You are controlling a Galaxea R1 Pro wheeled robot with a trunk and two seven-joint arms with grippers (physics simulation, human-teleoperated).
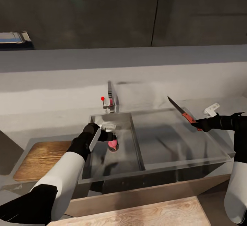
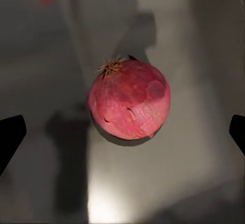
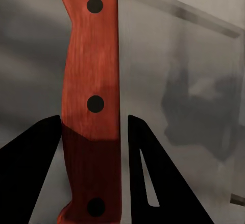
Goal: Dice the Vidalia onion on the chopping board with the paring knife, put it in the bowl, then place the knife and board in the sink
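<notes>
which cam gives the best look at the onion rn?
Left wrist view: the round red-skinned onion sits centred on the grey steel sink floor, dried root tuft visible, between the open left end effector's fingers. In the head view the onion is small and partly hidden behind that end effector.

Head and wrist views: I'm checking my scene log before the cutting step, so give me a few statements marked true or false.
1. The round red-skinned onion lies in the grey steel sink. True.
2. The left gripper is shut on the onion. False: its fingers stand apart on either side.
3. The right gripper holds the orange-red-handled paring knife. True.
4. The brown wooden chopping board lies in the sink. False: it lies beside it.
</notes>
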